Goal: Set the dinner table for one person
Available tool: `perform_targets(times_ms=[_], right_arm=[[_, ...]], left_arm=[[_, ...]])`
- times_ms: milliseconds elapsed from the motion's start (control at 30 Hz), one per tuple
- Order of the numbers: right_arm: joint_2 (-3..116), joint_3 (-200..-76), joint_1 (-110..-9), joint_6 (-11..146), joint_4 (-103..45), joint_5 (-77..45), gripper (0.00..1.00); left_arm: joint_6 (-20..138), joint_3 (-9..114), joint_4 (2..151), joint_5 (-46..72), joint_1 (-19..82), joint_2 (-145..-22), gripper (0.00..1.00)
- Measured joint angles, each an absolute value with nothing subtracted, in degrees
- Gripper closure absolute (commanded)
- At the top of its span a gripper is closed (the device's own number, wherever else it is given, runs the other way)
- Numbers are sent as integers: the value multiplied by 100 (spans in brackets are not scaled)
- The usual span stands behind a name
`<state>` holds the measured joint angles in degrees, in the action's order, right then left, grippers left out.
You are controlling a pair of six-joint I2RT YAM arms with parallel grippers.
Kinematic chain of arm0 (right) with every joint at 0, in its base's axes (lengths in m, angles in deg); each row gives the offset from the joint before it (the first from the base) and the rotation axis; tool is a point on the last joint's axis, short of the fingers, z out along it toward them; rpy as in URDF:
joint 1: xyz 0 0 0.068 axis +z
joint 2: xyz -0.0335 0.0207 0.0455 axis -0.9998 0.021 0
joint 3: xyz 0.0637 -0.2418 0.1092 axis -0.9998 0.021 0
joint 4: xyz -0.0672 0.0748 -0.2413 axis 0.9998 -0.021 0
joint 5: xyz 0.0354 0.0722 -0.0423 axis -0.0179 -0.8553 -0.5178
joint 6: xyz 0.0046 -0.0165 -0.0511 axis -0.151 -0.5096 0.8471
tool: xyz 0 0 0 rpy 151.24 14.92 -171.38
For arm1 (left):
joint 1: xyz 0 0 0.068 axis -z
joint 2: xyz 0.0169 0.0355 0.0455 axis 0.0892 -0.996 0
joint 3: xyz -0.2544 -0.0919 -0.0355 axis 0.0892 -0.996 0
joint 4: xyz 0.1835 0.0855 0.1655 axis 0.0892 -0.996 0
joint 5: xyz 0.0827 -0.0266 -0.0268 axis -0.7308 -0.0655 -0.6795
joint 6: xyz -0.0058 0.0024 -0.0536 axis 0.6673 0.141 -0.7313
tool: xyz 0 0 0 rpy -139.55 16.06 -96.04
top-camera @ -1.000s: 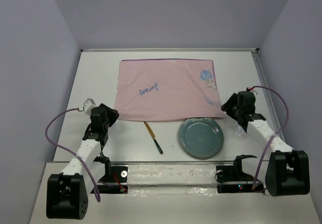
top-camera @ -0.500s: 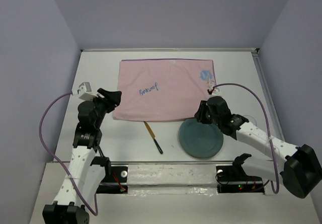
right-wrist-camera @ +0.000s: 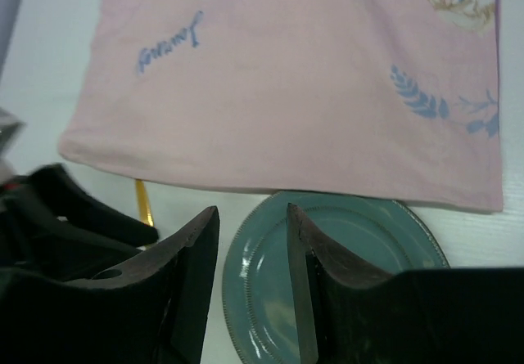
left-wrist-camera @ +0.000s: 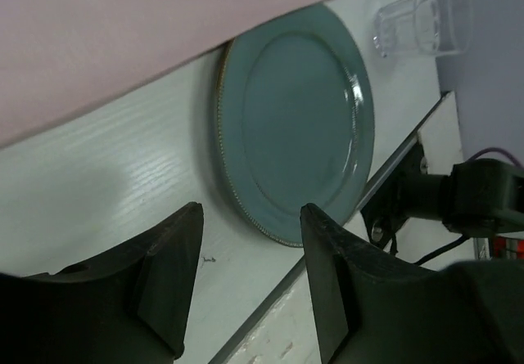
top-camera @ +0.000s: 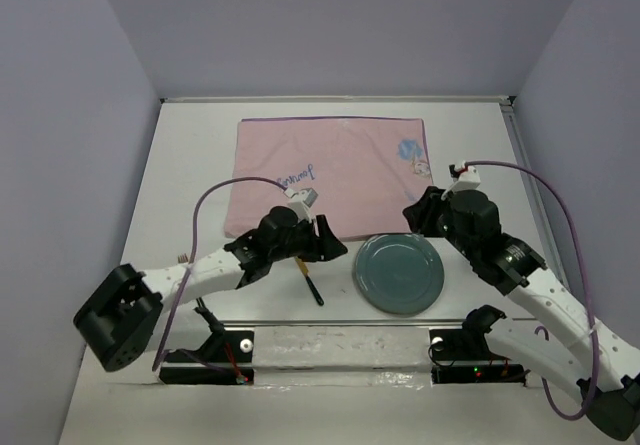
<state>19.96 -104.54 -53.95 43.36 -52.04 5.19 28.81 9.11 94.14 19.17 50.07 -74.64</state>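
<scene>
The dinner table (top-camera: 190, 165) is a white tabletop. A pink cloth (top-camera: 330, 175) with blue print lies flat on its far middle. A teal plate (top-camera: 400, 273) sits just in front of the cloth's near right corner. A black-handled utensil with a gold end (top-camera: 306, 275) lies left of the plate. My left gripper (top-camera: 330, 240) is open and empty above the utensil, its fingers pointing at the plate (left-wrist-camera: 295, 127). My right gripper (top-camera: 415, 220) is open and empty over the plate's far edge (right-wrist-camera: 327, 274). The left fingers (right-wrist-camera: 82, 208) show in the right wrist view.
A clear drinking glass (left-wrist-camera: 422, 24) stands right of the plate; the right arm hides it in the top view. The table's near edge with the arm mounts (top-camera: 340, 345) runs just in front of the plate. Grey walls enclose the table.
My left arm has swung from the table's left side rightward to over the utensil beside the plate. My right gripper has shifted slightly left and up, to over the plate's far edge.
</scene>
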Motion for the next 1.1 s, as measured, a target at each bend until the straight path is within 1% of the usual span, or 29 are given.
perform_targets(times_ms=[167, 433, 633, 733, 800, 867, 900, 967, 1000, 1033, 1100], right_arm=[[1753, -10716, -5393, 4509, -5217, 440, 55], [1845, -10690, -5393, 4611, -5425, 530, 55], [1880, -10646, -5393, 4627, -5480, 615, 55], [1878, -10646, -5393, 4625, -5473, 652, 55], [1878, -10642, -5393, 4625, -5467, 663, 55], [1878, -10624, -5393, 4622, -5458, 666, 55], [1878, -10600, -5393, 4622, -5458, 666, 55], [1880, -10545, -5393, 4618, -5460, 663, 55], [1880, -10519, -5393, 4614, -5456, 663, 55], [1880, -10489, -5393, 4603, -5456, 663, 55], [1880, -10456, -5393, 4596, -5462, 655, 55]], left_arm=[[2778, 1108, 9798, 1923, 5356, -8673, 34], [2776, 1565, 10141, 1987, 5610, -9855, 34], [2778, 1805, 10393, 2129, 5684, -10377, 38], [2756, 1853, 10640, 2227, 5695, -10568, 44], [2706, 1853, 10826, 2286, 5697, -10692, 51], [2643, 1845, 11014, 2323, 5697, -10797, 60], [2592, 1829, 11156, 2356, 5695, -10878, 69], [2501, 1718, 11409, 2378, 5697, -10974, 81], [2409, 1635, 11617, 2415, 5693, -11007, 94], [2282, 1532, 11829, 2419, 5691, -11020, 100], [1889, 1313, 12325, 2498, 5673, -11068, 100]])
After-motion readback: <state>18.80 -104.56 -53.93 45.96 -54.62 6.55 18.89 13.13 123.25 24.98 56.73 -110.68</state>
